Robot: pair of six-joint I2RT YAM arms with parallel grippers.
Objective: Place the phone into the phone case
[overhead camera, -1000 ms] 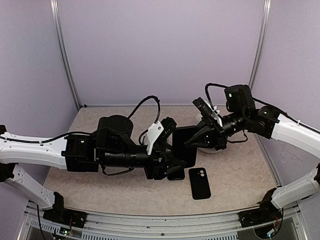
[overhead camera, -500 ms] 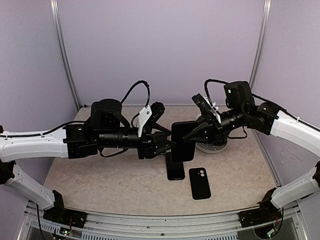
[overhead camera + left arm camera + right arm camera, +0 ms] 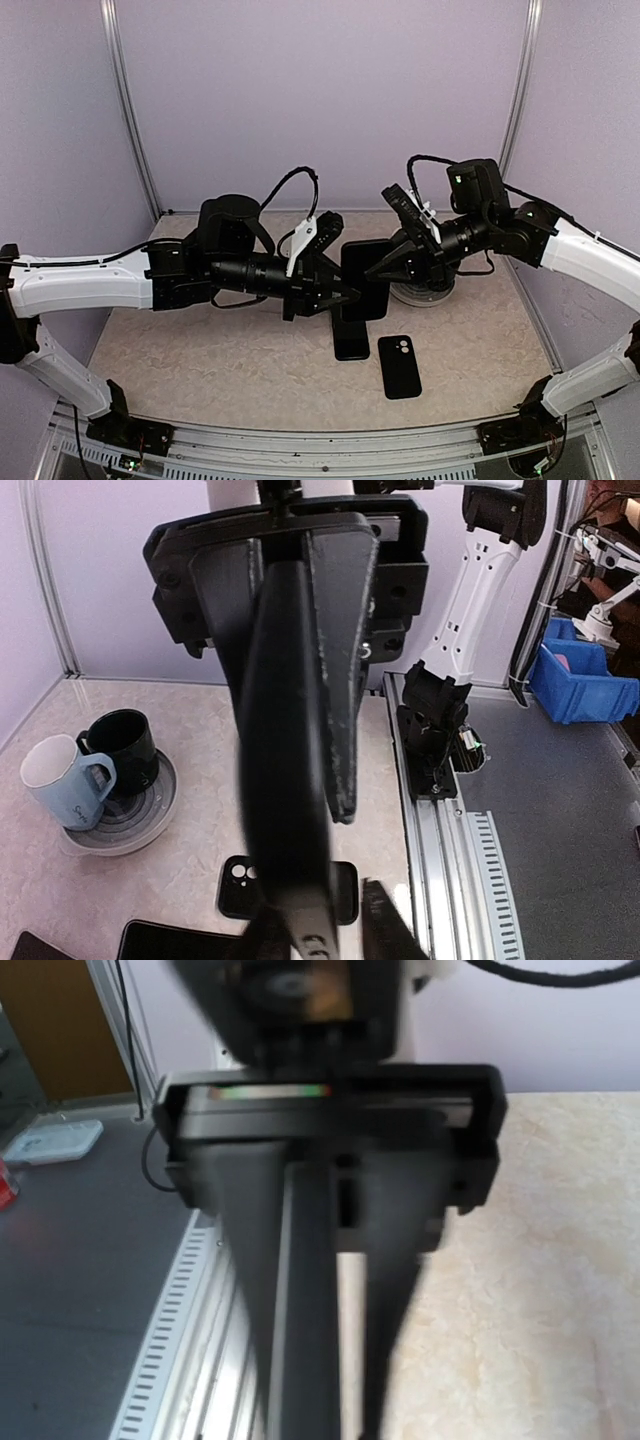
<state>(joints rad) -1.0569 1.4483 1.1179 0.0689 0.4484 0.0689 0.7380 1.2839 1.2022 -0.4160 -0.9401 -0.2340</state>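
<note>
A black phone hangs upright in the air over the middle of the table. My right gripper is shut on it from the right. My left gripper reaches in from the left and is partly open at its lower edge. In the left wrist view the phone shows edge-on, its lower end between my left gripper's fingers. In the right wrist view it is a dark bar in my right gripper. The black phone case with its camera cut-out lies flat on the table below, also seen in the left wrist view.
A second flat black slab lies just left of the case. A round grey plate behind the right gripper carries a pale blue mug and a black mug. The table's metal front rail runs near.
My left gripper rose slightly by the held phone, and its jaws went from open to partly shut. The right gripper kept hold and lifted the phone slightly.
</note>
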